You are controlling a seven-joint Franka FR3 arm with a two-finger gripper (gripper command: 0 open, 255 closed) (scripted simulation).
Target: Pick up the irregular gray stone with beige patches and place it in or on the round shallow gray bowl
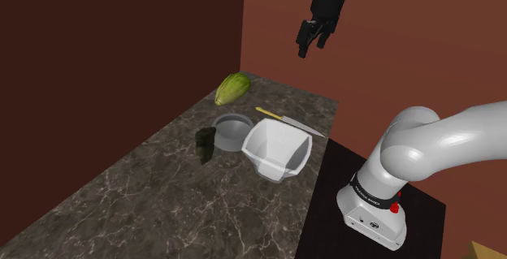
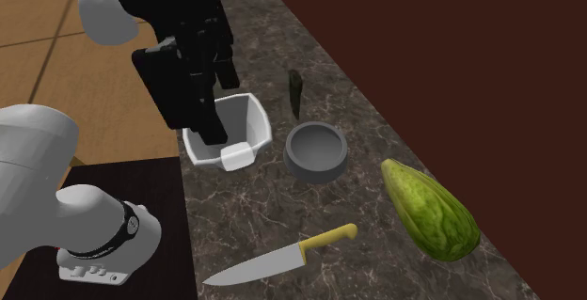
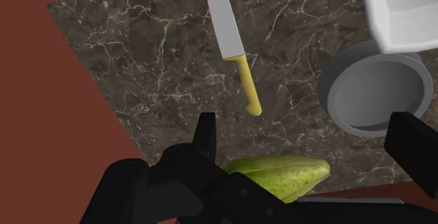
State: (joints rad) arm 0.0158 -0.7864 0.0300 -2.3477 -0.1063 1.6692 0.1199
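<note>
Shoulder view: dark irregular stone (image 1: 205, 145) stands on the marble counter (image 1: 122, 192), frame centre, just beside the gray bowl (image 1: 233, 130).
End effector: black gripper (image 1: 312, 48), fingers spread and empty, upper right, well above the stone.
Handling: probably heavy, rigid and rough; pinch its narrow faces.

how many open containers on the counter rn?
2. The round gray bowl sits on the counter next to the dark stone; the white square tub is beside the bowl. The shoulder view takes in most of the counter, so none seems hidden.
</note>
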